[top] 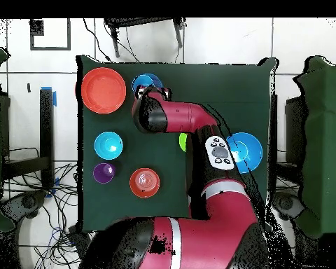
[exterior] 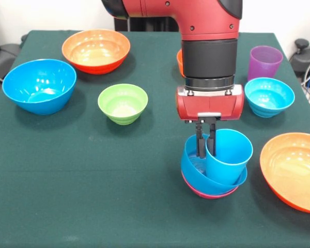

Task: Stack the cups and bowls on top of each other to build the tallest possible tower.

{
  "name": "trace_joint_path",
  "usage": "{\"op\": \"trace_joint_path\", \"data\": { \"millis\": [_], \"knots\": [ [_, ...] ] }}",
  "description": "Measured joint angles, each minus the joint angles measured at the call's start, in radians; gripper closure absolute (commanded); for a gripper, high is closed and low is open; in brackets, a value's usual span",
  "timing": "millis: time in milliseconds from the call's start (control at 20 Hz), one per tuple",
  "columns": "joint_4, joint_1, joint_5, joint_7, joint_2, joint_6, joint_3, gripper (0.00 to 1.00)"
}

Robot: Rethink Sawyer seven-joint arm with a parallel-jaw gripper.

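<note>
Nearest, on the green table (exterior: 93,206), stands the tower (exterior: 214,173): a pink bowl (exterior: 209,193) at the base, a blue bowl (exterior: 196,173) nested in it, and a light blue cup (exterior: 228,155) leaning tilted inside the blue bowl. Directly above, the gripper (exterior: 205,150) reaches down into the stack; its two black fingers (exterior: 199,142) stand close together, pinching the cup's rim on the side away from the tilt, one finger inside the cup and one outside. To the right, near the table edge, lies a large orange bowl (exterior: 294,170). Farther back sit a green bowl (exterior: 123,103), a large blue bowl (exterior: 39,85) at left and a cyan bowl (exterior: 269,96) at right. Behind the cyan bowl stands a purple cup (exterior: 265,62). Farthest are an orange bowl (exterior: 96,50) and another orange one (exterior: 180,61), mostly hidden behind the arm (exterior: 209,46).
</note>
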Motion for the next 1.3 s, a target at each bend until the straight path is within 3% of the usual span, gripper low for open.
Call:
{"op": "trace_joint_path", "data": {
  "millis": [1300],
  "knots": [
    [0.0,-0.002,0.0,0.0,0.007,-0.034,0.005,1.0]
  ]
}}
